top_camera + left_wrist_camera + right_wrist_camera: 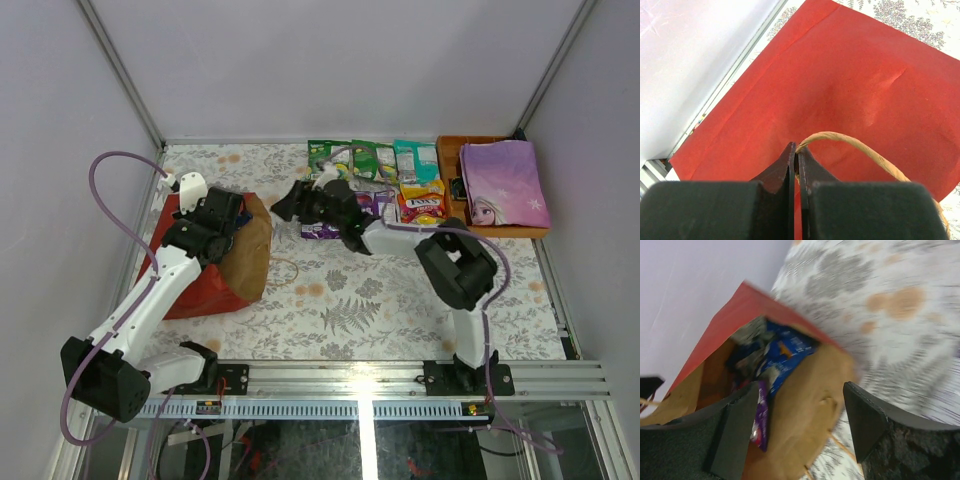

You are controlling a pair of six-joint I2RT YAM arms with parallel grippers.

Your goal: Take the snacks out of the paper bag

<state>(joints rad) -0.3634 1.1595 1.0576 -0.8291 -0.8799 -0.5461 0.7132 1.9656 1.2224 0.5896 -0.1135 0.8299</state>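
Red paper outside, brown kraft inside: bag [205,285] found lying on its side at left centre of the overhead view, mouth turned toward mid-frame. Noted left gripper [794,150] over the bag's upper side, jaws clenched on the twine handle [855,145], apparently holding the mouth lifted. Noted right gripper [797,390] just right of the mouth, jaws released and spread, nothing between them. Right wrist view blurred, so clearance to the kraft rim not told.

Seen inside, from the right wrist view: blue pack [785,357] at upper centre of the mouth, purple packet [761,415] lower and left of it, darker shapes behind, not identified.

Already out on the worktop [400,300]:
- Row of green and teal packets [372,158] at upper centre of the overhead view.
- Yellow-red packets [422,200] just below that row.
- More purple packets [322,231] under the right arm.

Tray [447,160] with book [505,180] at upper right, no part of the job.

Step in hand, as judged: between picks, empty jaws lined up on the mouth for another reach. Task part done, not finished with blue pack and purple packet inside.

Next move calls for:
- Entering the mouth without snagging the rim.
- Closing on one item only, probably the blue pack as nearest.
- Keeping the handle grip to hold the mouth open.

Risks: glossy foil slipping from the jaws, bag dragged along on withdrawal.
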